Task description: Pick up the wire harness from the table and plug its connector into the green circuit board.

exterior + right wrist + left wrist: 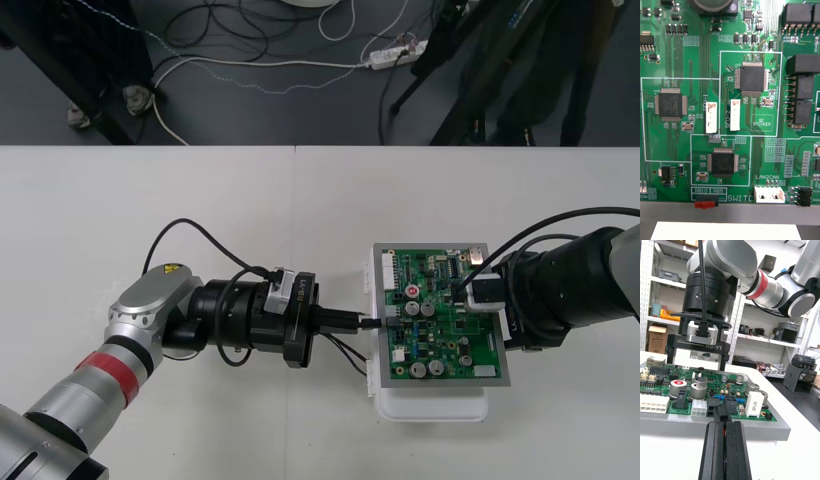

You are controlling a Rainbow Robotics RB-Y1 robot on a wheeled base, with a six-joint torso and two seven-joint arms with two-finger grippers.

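Observation:
The green circuit board (pixel 440 320) lies on its white base (pixel 430 408) right of the table's middle. My left gripper (pixel 368 323) reaches level to the board's left edge, shut on the harness. In the left wrist view its fingers (pixel 739 450) pinch the small black plug (pixel 720 413) and a red wire, with the plug's tip at a black socket on the board (pixel 662 390); whether it is seated I cannot tell. Thin dark wires (pixel 345 350) trail below that gripper. My right gripper (pixel 468 290) hovers over the board's right side, with its fingers (pixel 724 360) apart and nothing between them.
The right wrist view looks straight down on the board (pixel 752 150), with white sockets (pixel 769 195), chips and a strip of the white base (pixel 726 230). Tall capacitors (pixel 698 390) and a white connector block (pixel 653 404) stand near the plug. Bare table surrounds the board.

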